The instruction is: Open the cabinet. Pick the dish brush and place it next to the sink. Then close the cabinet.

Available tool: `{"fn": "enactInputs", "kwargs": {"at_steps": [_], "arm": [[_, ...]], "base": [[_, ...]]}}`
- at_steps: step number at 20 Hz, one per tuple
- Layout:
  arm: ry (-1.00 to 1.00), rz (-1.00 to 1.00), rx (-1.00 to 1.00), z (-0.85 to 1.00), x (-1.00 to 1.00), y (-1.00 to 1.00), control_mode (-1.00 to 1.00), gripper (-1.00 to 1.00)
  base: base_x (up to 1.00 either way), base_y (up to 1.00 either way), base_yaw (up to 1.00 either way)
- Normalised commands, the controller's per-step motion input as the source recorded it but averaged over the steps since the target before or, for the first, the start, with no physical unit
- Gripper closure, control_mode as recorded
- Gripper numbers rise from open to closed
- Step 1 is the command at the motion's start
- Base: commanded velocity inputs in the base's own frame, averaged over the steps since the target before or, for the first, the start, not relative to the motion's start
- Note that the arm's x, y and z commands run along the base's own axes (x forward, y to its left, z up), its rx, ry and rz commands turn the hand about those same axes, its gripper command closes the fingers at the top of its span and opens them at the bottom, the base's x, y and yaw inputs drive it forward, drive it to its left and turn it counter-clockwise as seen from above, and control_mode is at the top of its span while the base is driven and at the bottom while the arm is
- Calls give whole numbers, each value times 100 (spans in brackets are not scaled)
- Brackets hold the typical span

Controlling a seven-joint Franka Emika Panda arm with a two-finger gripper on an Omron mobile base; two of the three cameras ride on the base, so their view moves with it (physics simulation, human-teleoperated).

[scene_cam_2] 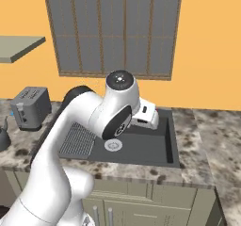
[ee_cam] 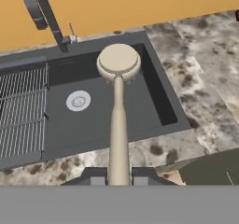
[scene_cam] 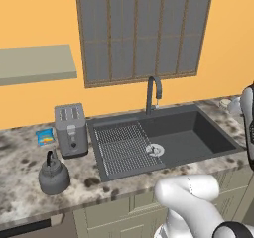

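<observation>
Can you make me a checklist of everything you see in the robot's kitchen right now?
Surface: speckled stone counter.
Job's things: dish brush held by its handle, round head out over the sink; sink has a wire rack, silver drain and dark faucet.
Clutter: toaster, dark kettle, blue-and-yellow packet.
Grippers: gripper shut on the brush handle.
Cables: nothing seen.
Surroundings: orange wall, shuttered window, wall shelf, cabinets below the counter.

Counter [ee_cam: 205, 92] right of sink [ee_cam: 154, 97] looks bare; faucet [ee_cam: 44, 13] blocks rear, toaster [scene_cam: 71, 129] left.
</observation>
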Motion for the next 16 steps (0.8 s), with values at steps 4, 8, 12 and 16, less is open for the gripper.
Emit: {"fn": "enactInputs", "kwargs": {"at_steps": [4, 8, 12, 16], "arm": [[2, 0, 0, -32, 50, -68, -100, 100], [9, 0, -3, -20, 46, -59, -100, 100], [16, 0, -8, -10, 26, -39, -100, 100], [24, 0, -11, -21, 33, -25, -100, 100]], "base": [[0, 0, 0], [0, 0, 0], [0, 0, 0], [0, 0, 0]]}}
